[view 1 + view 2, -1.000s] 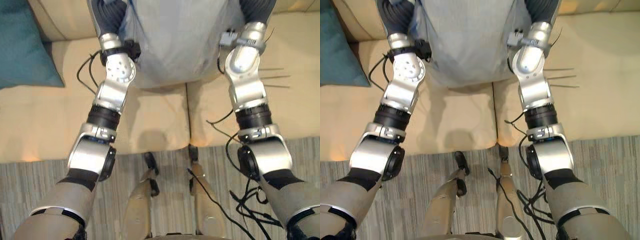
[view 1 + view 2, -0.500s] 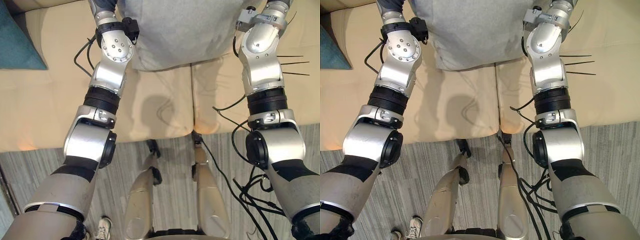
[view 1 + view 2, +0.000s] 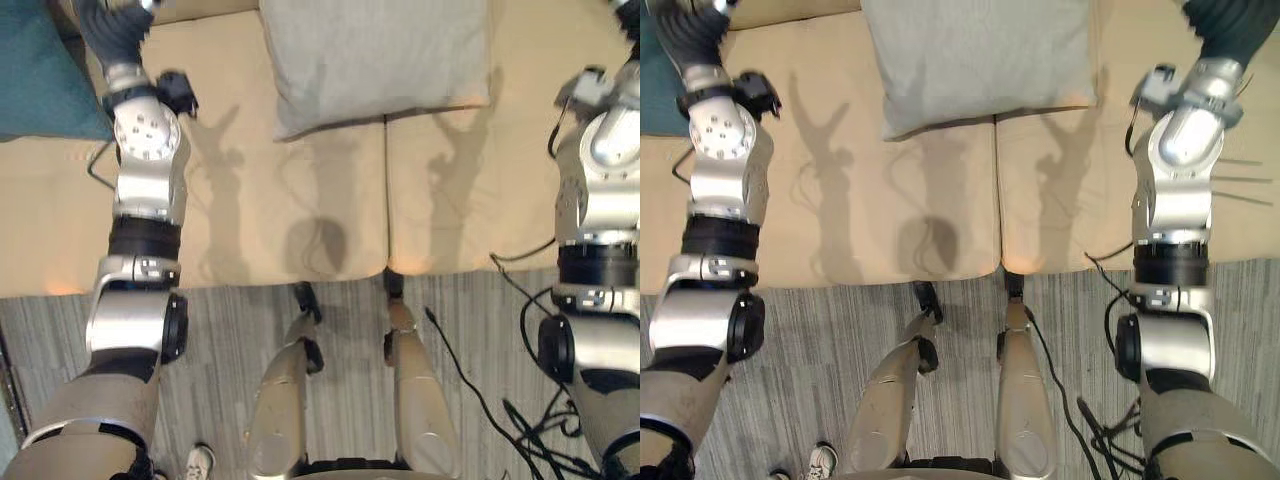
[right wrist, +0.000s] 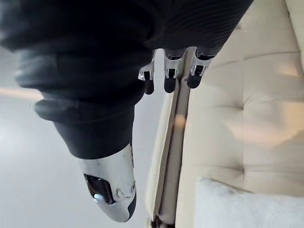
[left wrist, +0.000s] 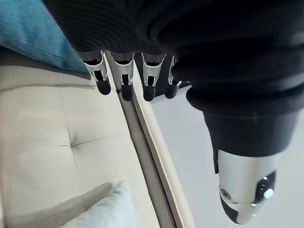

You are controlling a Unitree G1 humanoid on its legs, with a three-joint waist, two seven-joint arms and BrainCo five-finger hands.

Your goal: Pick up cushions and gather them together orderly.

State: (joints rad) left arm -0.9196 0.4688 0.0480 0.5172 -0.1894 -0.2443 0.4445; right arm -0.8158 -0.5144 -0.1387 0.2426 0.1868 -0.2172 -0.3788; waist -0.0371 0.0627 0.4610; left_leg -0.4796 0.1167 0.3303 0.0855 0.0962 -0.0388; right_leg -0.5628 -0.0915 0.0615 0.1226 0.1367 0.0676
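Cream sofa (image 3: 250, 220) runs the full width, and we place everything from the grey cushion (image 3: 375, 55) that is on it. That cushion stands on the seat, leaning against the backrest, its lower edge across the seam between the two seat pads. Striped grey carpet (image 3: 230, 330) begins at the sofa's front edge, well clear of the grey cushion. A teal cushion (image 3: 45, 80) lies on the same seat, well apart from the grey cushion on the robot's left; the two do not touch. Left hand (image 5: 190, 47) is raised between the teal cushion and the grey cushion, off both; its fingers (image 5: 124, 78) are straight in a row, thumb apart, nothing in its grasp. Right hand (image 4: 95, 61) is up on the other side of the grey cushion, also clear of it; its fingers (image 4: 169, 76) are extended and empty. Each wrist view shows a pale padded corner past the hand, probably the grey cushion, though we cannot be sure at that angle. A person's light shoe (image 3: 203, 463) stands on the carpet, far from the grey cushion, on the left arm's side.
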